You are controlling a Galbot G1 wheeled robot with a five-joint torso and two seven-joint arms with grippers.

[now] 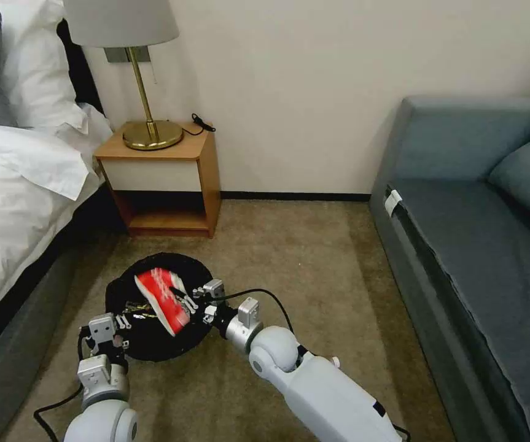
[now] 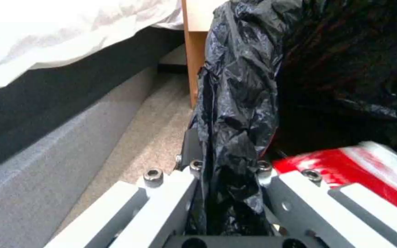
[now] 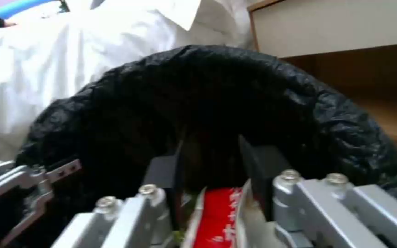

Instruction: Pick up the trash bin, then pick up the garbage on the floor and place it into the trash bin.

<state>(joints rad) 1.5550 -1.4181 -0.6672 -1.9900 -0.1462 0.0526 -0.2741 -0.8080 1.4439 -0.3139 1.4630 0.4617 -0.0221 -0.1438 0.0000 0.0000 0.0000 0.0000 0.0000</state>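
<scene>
The trash bin (image 1: 154,351), lined with a wrinkly black bag, is held just above the carpet between the bed and the sofa. My left gripper (image 1: 120,319) is shut on its near rim; the bag liner (image 2: 240,86) is pinched between the left gripper (image 2: 228,165) fingers. My right gripper (image 1: 185,301) reaches over the bin's mouth from the right. Its fingers are spread, and the red-and-white wrapper (image 1: 157,288), a piece of the garbage, sits tilted and blurred between them over the opening. The wrapper (image 3: 217,213) lies low between the right gripper (image 3: 210,151) fingers, with the liner (image 3: 253,86) behind. The wrapper (image 2: 359,172) also shows beside my left fingers.
A wooden nightstand (image 1: 166,166) with a brass lamp (image 1: 148,92) stands against the wall behind the bin. The bed (image 1: 19,184) runs along the left and a grey-blue sofa (image 1: 479,245) along the right. Open carpet (image 1: 301,264) lies between them.
</scene>
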